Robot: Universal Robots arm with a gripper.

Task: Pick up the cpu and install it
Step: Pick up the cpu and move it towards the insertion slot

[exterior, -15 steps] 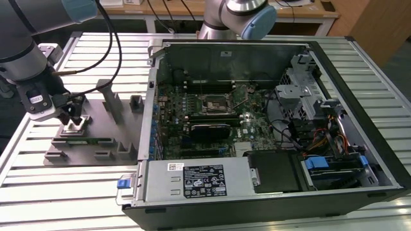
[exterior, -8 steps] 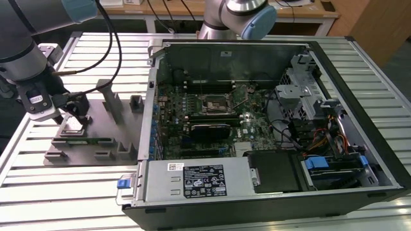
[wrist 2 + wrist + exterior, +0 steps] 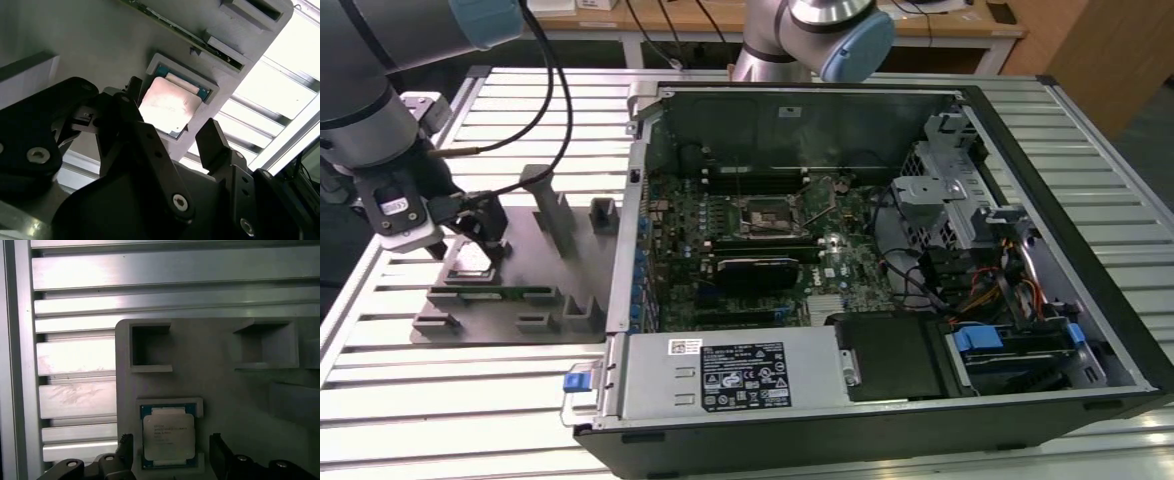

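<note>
Slatted metal table [image 3: 520, 110] carries a grey tray [image 3: 225, 390]. Close over it hangs the gripper [image 3: 470, 243], its fingers [image 3: 218, 447] spread wide and holding nothing; the cpu [image 3: 168, 435] lies flat in its tray pocket, between and just below them. Farther off, at the exterior view's right, stands an open case [image 3: 801, 130].

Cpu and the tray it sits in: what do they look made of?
The cpu has a silvery top plate, probably metal: it catches the light with a pale satin sheen. The thin teal-green rim around it is likely circuit board. The holder tray looks like matte grey plastic: dull, even in colour, with moulded square pockets.
</note>
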